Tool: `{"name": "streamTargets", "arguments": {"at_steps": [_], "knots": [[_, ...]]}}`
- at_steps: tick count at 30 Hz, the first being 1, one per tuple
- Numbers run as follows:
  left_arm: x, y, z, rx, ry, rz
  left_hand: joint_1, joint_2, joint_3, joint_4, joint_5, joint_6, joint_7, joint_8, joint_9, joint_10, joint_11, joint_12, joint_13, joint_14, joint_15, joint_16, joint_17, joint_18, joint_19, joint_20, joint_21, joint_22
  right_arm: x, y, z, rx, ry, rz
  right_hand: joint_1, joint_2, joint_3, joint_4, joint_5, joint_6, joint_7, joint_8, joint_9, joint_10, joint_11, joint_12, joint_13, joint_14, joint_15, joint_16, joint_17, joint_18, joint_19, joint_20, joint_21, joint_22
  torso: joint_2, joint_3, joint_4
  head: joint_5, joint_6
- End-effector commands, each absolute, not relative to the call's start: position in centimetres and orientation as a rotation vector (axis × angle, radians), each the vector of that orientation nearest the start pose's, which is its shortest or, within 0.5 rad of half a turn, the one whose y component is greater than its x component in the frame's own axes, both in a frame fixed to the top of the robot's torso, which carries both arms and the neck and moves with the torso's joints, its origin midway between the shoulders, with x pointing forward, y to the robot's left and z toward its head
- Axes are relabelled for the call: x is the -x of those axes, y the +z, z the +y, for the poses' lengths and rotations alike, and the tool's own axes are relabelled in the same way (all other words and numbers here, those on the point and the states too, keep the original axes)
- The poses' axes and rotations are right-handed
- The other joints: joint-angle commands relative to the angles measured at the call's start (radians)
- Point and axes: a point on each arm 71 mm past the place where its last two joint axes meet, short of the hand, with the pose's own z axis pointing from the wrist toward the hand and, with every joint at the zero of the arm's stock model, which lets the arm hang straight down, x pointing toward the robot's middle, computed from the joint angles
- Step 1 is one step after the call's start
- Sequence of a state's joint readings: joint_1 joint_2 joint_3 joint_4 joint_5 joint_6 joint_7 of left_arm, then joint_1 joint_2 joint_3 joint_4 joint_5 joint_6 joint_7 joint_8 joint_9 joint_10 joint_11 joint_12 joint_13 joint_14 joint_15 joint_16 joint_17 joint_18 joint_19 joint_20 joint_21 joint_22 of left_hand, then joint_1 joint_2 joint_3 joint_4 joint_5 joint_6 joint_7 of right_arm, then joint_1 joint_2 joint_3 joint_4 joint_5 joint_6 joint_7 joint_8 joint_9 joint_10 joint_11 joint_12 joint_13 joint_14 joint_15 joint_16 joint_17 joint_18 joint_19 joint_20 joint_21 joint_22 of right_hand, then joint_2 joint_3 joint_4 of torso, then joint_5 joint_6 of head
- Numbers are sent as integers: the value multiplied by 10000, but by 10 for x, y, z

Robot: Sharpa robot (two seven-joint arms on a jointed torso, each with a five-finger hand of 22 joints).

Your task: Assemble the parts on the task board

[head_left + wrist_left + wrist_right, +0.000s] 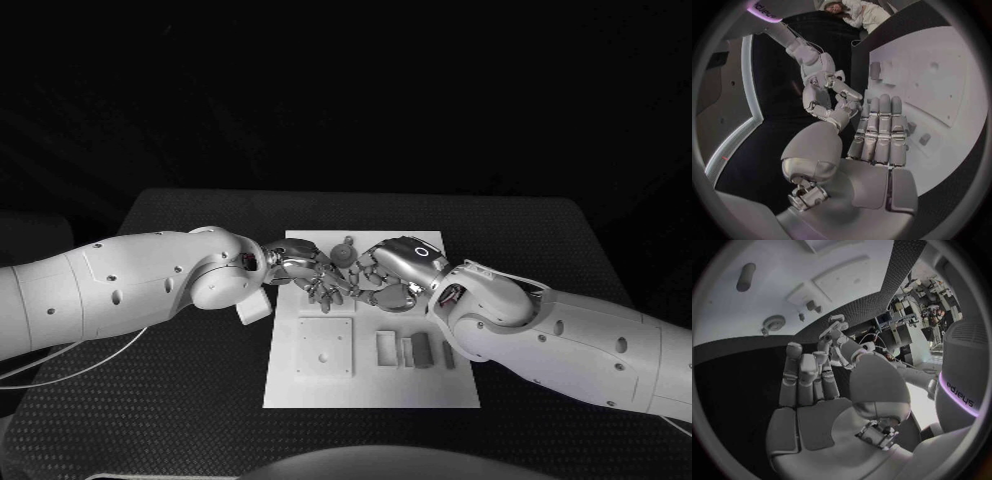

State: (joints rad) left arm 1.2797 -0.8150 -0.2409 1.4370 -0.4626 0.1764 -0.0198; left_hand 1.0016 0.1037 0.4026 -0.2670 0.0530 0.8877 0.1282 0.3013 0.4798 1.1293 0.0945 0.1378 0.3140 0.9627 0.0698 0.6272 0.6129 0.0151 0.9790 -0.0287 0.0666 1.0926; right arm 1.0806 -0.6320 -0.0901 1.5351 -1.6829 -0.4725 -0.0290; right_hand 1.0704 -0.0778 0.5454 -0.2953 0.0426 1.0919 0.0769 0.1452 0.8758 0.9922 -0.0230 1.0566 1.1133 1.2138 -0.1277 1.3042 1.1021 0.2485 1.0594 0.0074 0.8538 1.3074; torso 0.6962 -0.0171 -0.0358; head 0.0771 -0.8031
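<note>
the white rectangular task board [369, 385] lies in the middle of the black textured table [548, 240], long side running away from the robot. both silver many-fingered hands hover over the far half of the board, close to each other, fingertips almost meeting.

the left hand [315, 274] reaches in from the left side. in the left wrist view its fingers [879, 131] are stretched out straight and side by side, the thumb set apart, and nothing sits in the palm; it holds nothing that can be seen. the right hand [389, 272] comes in from the right side. in the right wrist view its fingers [806, 377] are likewise extended with the palm bare, and the thumb stands off to one side. no fingertip of either hand touches the board or a part.

on the near half of the board lies a pale square plate with small holes [325, 347], and just beside it, toward the robot's right, two pale open boxes, a thick grey cylinder and a thin grey rod lie in a row, apart from both hands. near the far edge of the board a small round grey piece [345, 254] shows between the two hands. a white cable [65, 362] trails on the table under the left arm.
</note>
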Motion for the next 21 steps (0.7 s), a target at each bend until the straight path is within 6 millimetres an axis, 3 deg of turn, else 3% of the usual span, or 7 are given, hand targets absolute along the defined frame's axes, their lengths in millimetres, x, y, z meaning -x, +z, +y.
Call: {"name": "streamTargets", "arguments": {"at_steps": [1, 8, 21], "knots": [[-464, -245, 201, 5632, -12612, 23551, 142, 9, 66, -51, -40, 57, -20, 58, 13, 13, -41, 32, -11, -92, -8, -34, 12, 106, -84, -13, 29, 10, -429, -233, -82, 4553, 8929, 14999, 71, -40, 60, 25, 34, 29, 9, 34, 17, 23, -62, 29, -14, 7, -58, 56, -10, 132, -7, -74, 35, 164, 0, -2, -1, -1, 5], [-465, -245, 201, 5639, -12609, 23539, 192, 37, 111, -96, -40, 72, -30, 69, 12, 18, -43, 31, -15, -102, -1, -47, 28, 101, -96, -7, 31, 18, -429, -233, -81, 4595, 8969, 15006, 73, -42, 63, 25, 34, 28, 9, 33, 20, 24, -62, 27, -18, 6, -57, 57, -15, 132, -8, -73, 36, 163, 0, 1, -2, 2, 2], [-465, -245, 202, 5637, -12635, 23519, 288, 362, 393, -23, -40, 183, -120, 142, 17, 105, -95, 55, -19, -117, 12, -85, 85, 83, -123, 10, 34, 37, -428, -233, -81, 4617, 9002, 14996, 73, -49, 67, 26, 34, 28, 10, 32, 27, 26, -61, 26, -23, 5, -56, 59, -24, 132, -9, -73, 37, 162, 0, 2, -2, 2, -4]]}}
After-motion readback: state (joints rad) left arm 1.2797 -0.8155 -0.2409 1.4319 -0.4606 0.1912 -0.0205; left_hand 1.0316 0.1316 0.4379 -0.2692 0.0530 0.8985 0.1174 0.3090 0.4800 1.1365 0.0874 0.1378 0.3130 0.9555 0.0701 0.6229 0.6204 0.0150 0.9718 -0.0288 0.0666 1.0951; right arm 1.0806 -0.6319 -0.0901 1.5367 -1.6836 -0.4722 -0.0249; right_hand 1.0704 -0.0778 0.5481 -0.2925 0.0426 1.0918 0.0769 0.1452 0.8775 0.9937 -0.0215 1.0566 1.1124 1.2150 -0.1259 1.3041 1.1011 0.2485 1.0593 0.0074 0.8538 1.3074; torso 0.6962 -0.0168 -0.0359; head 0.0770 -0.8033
